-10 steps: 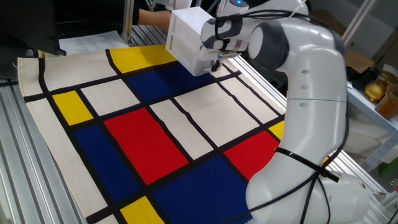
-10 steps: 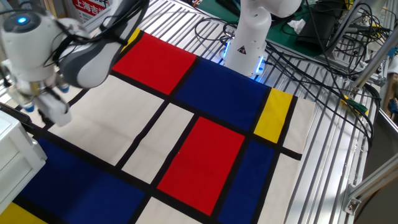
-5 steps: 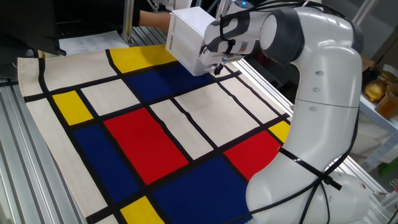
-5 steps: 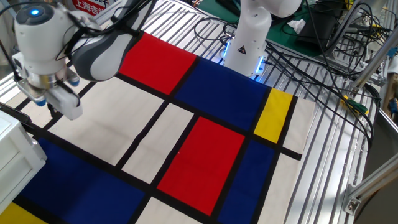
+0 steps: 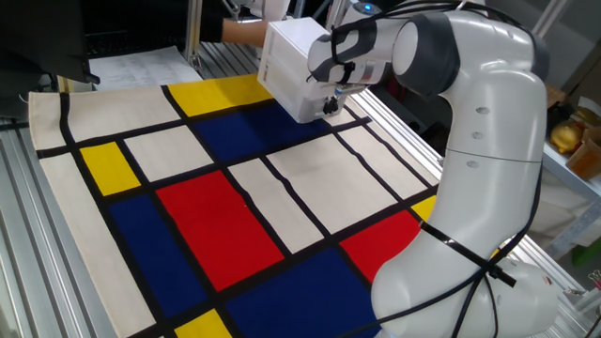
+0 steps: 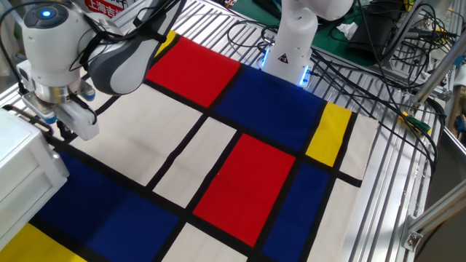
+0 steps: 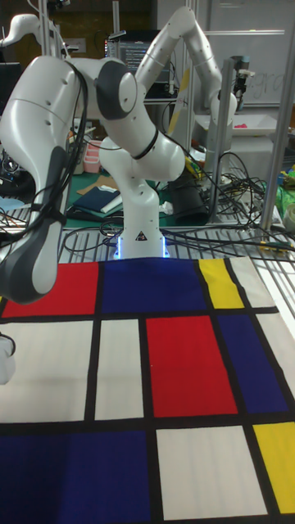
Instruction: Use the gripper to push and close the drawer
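Note:
The small white box cabinet (image 5: 296,70) stands at the far end of the patterned cloth; in the other fixed view the cabinet (image 6: 22,164) is at the left edge. No part of the drawer sticks out of it, and I cannot make out its front or knob. My gripper (image 5: 329,106) has its short dark fingers together, right against the cabinet's lower side face. In the other fixed view the gripper (image 6: 62,132) is at the box's right edge. The tall fixed view shows only a sliver of the gripper's white housing (image 7: 4,360) at the left border.
A cloth (image 5: 225,216) with red, blue, yellow and white blocks covers the table. My arm's base (image 6: 291,44) stands at the cloth's far side among cables. A person's forearm (image 5: 239,30) shows behind the cabinet. Slatted metal table (image 6: 393,182) surrounds the cloth.
The cabinet and the cloth under it have slid a little, toward my arm's base. My gripper has stayed against the cabinet's side.

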### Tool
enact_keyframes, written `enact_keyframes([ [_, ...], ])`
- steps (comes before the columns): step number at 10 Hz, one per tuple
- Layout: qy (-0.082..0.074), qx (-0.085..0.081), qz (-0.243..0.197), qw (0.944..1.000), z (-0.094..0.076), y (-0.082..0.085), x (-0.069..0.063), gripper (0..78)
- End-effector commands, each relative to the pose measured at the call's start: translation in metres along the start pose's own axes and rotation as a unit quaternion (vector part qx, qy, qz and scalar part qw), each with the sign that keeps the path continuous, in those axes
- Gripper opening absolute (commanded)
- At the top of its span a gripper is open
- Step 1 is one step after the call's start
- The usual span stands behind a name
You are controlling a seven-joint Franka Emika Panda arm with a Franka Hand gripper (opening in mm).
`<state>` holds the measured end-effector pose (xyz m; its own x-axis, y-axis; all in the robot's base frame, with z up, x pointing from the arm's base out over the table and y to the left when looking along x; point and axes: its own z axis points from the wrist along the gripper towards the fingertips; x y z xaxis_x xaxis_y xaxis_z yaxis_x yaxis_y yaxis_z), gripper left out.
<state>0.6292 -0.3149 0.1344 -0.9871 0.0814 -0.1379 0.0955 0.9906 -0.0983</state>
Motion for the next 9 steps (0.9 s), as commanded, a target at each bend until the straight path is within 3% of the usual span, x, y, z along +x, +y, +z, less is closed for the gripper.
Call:
enact_keyframes([
  [1, -0.021, -0.007, 0.01, 0.9997, 0.009, 0.001, 0.001, 0.0],
  [2, -0.052, -0.01, 0.009, 0.9985, 0.025, 0.004, 0.005, 0.0],
  [3, -0.053, -0.01, 0.012, 0.9985, 0.029, 0.004, 0.006, 0.0],
  [7, -0.035, -0.006, 0.019, 0.9992, 0.029, 0.003, 0.006, 0.0],
  [9, -0.025, -0.005, 0.0, 0.9997, 0.03, 0.003, 0.006, 0.0],
])
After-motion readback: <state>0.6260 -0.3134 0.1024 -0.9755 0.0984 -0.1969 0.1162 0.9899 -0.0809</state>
